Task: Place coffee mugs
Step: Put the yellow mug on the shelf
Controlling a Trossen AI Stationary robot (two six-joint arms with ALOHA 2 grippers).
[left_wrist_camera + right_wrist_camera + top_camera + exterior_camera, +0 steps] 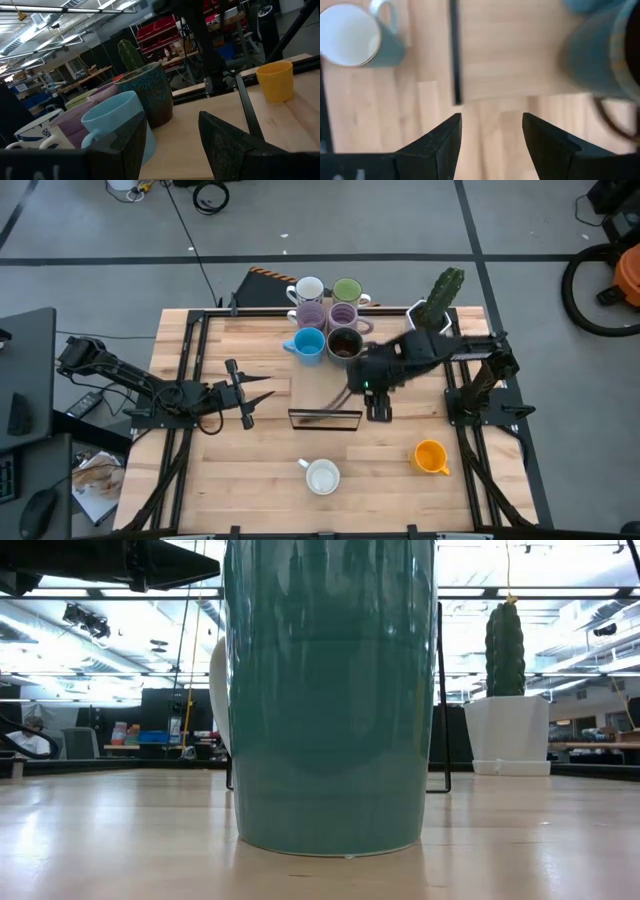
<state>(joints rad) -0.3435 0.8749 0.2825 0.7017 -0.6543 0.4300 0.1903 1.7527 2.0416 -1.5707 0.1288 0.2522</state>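
Observation:
Six mugs stand bunched at the table's far middle: white (306,288), green (347,289), two lilac (312,313) (343,315), blue (308,344) and dark brown (345,346). A mug that is teal outside and white inside (322,476) stands alone near the near edge and fills the low view (330,690). The orange mug (430,456) stands to the near right. My left gripper (262,394) is open over the table's left part, pointing right, past the near side of the blue mug (115,125). My right gripper (378,412) is open, pointing down over bare wood (492,122) just near of the brown mug (610,50).
A white pot with a cactus (440,300) stands at the far right beside the mug group. A thin black frame (325,418) stands upright mid-table between the group and the teal mug. Black rails (190,350) run along the left and right sides. Bare wood lies near left.

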